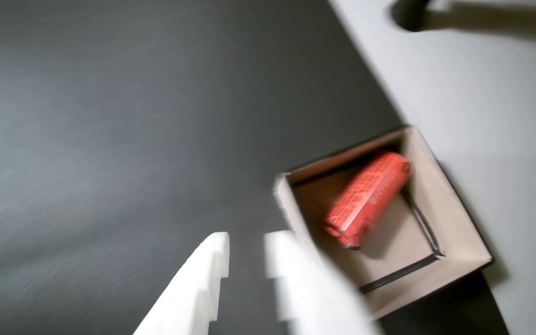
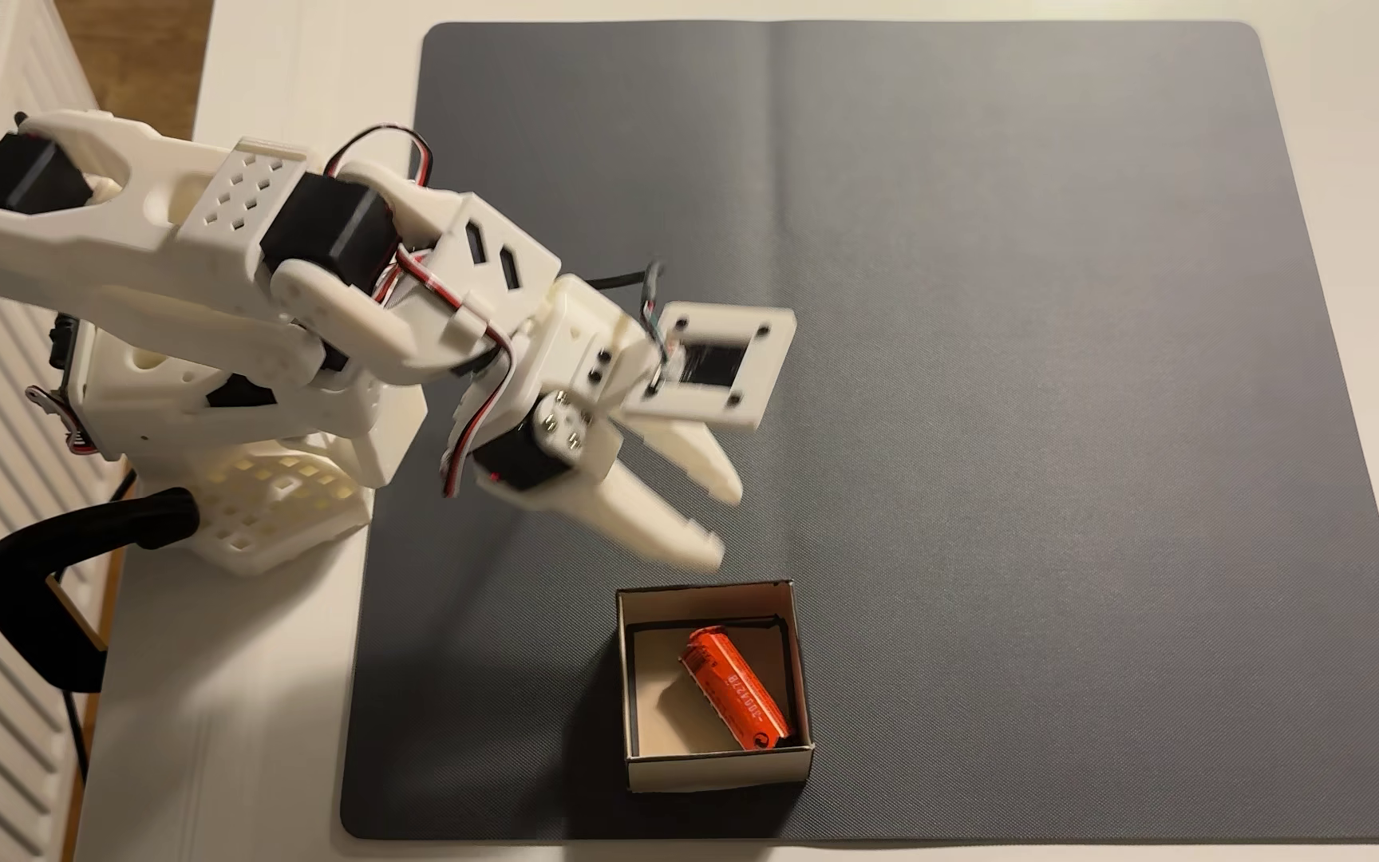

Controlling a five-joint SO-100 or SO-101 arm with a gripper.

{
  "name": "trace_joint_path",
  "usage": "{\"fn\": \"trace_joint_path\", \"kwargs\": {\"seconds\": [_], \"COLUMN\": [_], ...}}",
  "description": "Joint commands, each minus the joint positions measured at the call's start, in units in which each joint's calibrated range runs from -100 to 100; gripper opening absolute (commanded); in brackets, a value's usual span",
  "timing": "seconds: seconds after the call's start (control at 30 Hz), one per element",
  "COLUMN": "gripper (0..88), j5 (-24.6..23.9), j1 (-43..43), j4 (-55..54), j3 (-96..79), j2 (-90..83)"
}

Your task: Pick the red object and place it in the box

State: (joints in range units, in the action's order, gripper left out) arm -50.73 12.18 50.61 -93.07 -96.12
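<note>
In my wrist view the claw comes in from the bottom edge, blurred, its two white fingers apart with dark mat showing between them and nothing held. Just right of them, lower right of the frame, sits the box, and the red object lies slantwise on its floor, one end up toward the far corner, the other toward the near wall. The box sits just inside the mat edge, with the pale surface running off to the upper right.

In the fixed view I see the box at bottom centre, near the mat's lower edge, with the red object lying diagonally inside, its lower end against the right wall. The claw hangs just above and left of the box, clear of it, moderately spread and empty. The arm reaches in from the upper left, its base standing on the white surface beside the mat.
</note>
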Motion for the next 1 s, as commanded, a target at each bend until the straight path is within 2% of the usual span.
{"fn": "trace_joint_path", "kwargs": {"seconds": [0.0,0.3,0.6,0.87,0.97], "gripper": [1.1,0.8,0.8,0.8,0.8], "j5": [-1.0,-1.0,-1.1,-0.9,-1.0], "j1": [-3.3,-11.1,-16.4,-17.4,-16.5], "j4": [2.6,3.1,2.3,3.8,8.4], "j3": [4.0,4.0,-5.8,-6.9,-6.9], "j2": [-0.6,-0.6,-0.6,0.0,-0.5]}}
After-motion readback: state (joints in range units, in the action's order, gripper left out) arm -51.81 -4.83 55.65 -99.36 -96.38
